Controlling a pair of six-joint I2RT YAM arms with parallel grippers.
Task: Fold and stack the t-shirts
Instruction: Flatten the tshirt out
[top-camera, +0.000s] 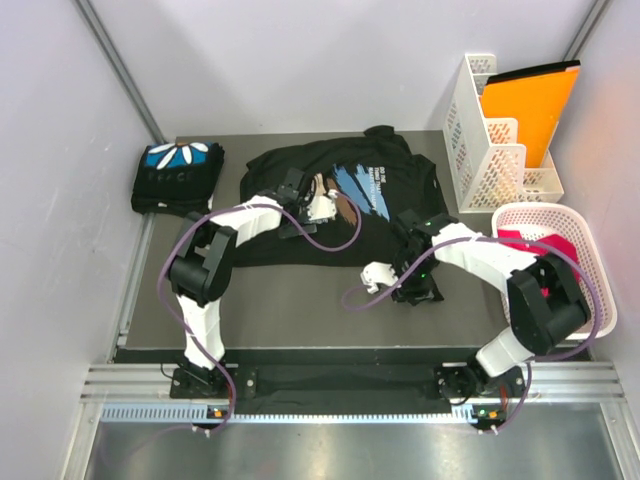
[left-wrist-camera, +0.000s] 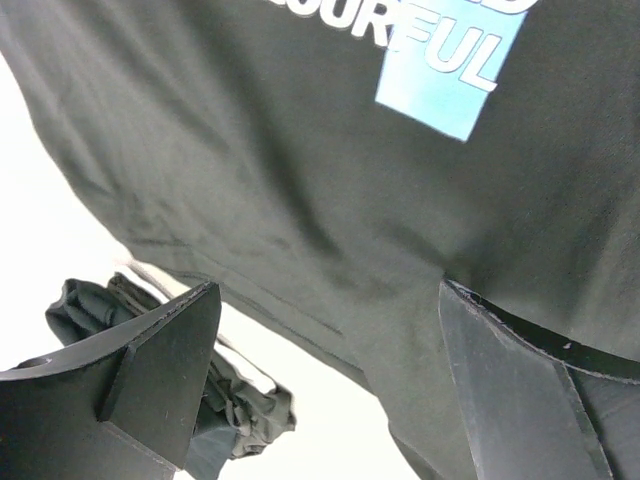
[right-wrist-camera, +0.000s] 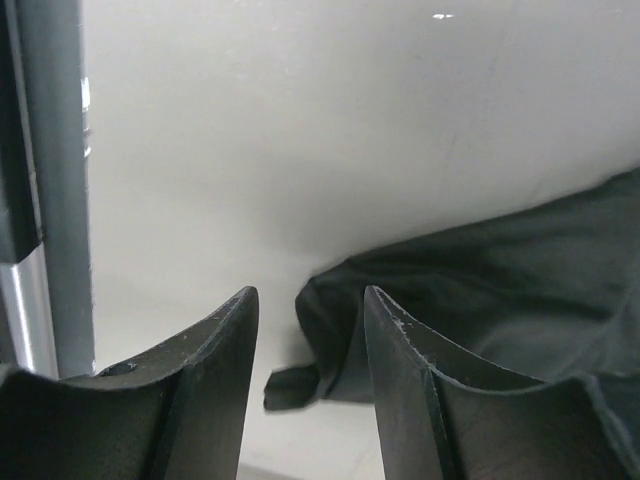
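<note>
So the black t-shirt with the blue-and-tan brush strokes and white text (top-camera: 345, 190) is lying spread out in the middle of the dark grey table (top-camera: 290, 300). The other one, the black t-shirt with the blue print and white petals (top-camera: 178, 172), is already folded and sits at the far left corner, close beside the spread one.

The left gripper (left-wrist-camera: 330, 285) hangs over the left part of the spread shirt, right by the print, with its jaws flung wide and nothing between them. Its own camera catches the "OURFUL" lettering and a light blue patch. There's also a bunched bit of dark cloth down by one finger, and I can't tell which shirt that belongs to.

The right gripper (right-wrist-camera: 310, 292) sits low at the near right edge of the same shirt. Its jaws are partway apart with nothing pinched, and the shirt's corner lies just beyond the tips.

Off to the far right there's a white slotted plastic rack (top-camera: 470, 130) holding an orange folder (top-camera: 525, 105). Nearer than that is a white plastic basket (top-camera: 545, 208) with red cloth (top-camera: 540, 243) in it.
</note>
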